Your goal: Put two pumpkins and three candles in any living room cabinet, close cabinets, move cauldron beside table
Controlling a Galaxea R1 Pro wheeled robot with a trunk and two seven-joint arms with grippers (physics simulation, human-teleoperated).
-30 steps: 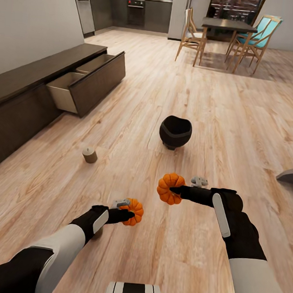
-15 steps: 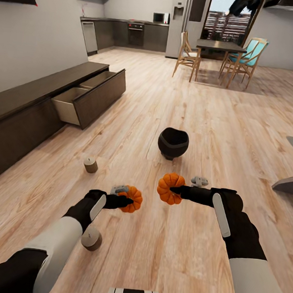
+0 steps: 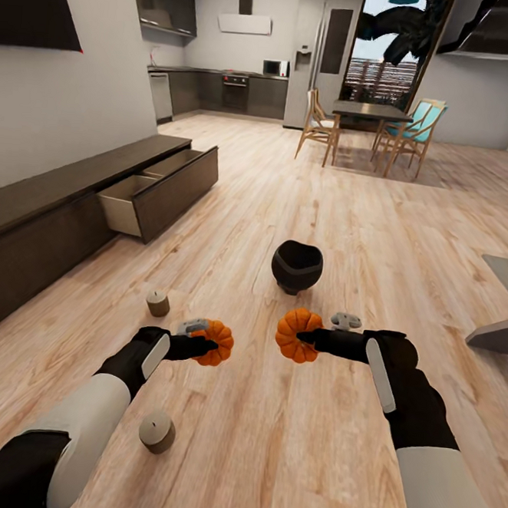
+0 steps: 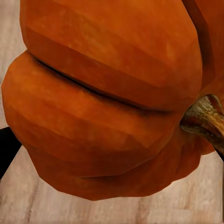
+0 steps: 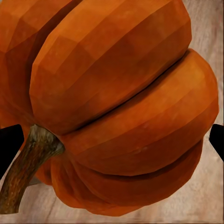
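Head view: left gripper (image 3: 206, 347) clamped on a small orange ribbed pumpkin (image 3: 215, 344), right gripper (image 3: 305, 338) clamped on a second orange ribbed pumpkin (image 3: 297, 335), both held above the light wood plank floor (image 3: 378, 242). Matte black round cauldron (image 3: 297, 266) stands on the floor just beyond the pumpkins. Two stubby tan candles on the floor: one (image 3: 157, 303) beyond the left arm, one (image 3: 157, 430) beside the left forearm. Long low dark-brown cabinet (image 3: 49, 221) along the wall, one drawer (image 3: 163, 192) pulled open, pale inside. Wrist views add close detail: left-held pumpkin's (image 4: 107, 98) brown stem (image 4: 205, 119), right-held pumpkin's (image 5: 121, 102) stem (image 5: 25, 168), black finger edges at the pumpkin sides.
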